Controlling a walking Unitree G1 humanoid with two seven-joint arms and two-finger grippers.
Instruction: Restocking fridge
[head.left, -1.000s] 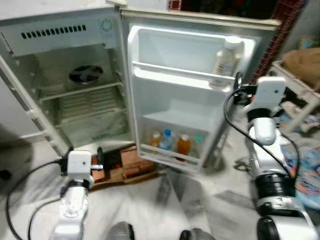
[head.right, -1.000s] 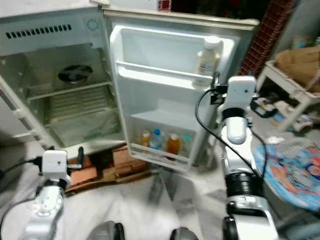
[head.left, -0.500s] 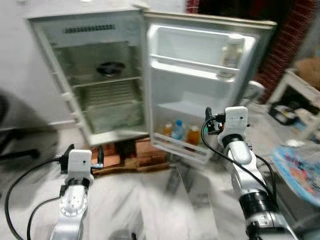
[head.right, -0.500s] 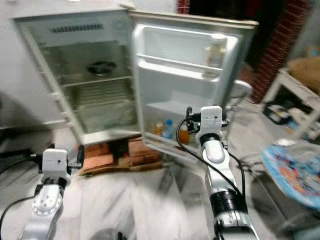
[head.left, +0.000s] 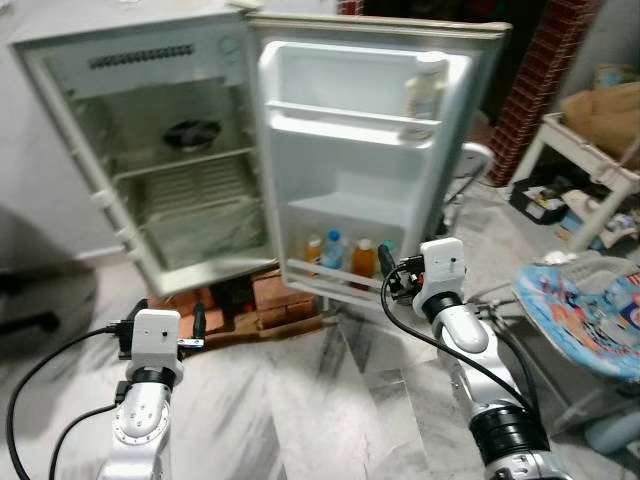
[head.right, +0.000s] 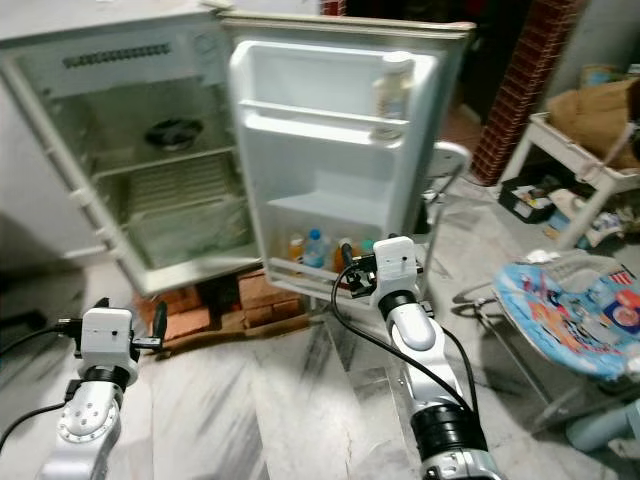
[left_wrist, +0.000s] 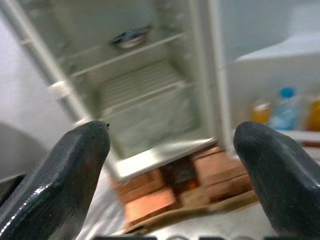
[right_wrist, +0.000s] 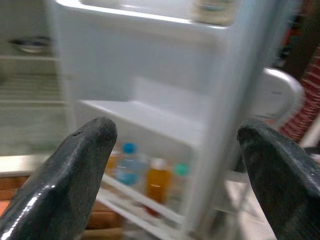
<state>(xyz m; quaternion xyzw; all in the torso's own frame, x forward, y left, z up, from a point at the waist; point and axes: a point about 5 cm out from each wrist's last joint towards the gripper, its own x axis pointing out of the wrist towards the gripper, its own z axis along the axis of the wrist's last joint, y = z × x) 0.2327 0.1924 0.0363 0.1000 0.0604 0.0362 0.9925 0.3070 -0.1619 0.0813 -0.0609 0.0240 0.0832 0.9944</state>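
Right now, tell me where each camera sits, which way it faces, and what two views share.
Head, both eyes: look forward and down at the open fridge and both arms.
Left wrist: looks past the open left hand into the fridge.
Right wrist: looks past the open right hand at the fridge door.
Shared: both wrist views show the bottles on the door's bottom shelf.

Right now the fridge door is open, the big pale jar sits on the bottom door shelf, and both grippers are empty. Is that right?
Not quite. The pale jar stands on the upper shelf of the open fridge door, as the left eye view shows; the bottom door shelf holds the small bottles. The rest holds: both the left gripper and the right gripper are open and empty.
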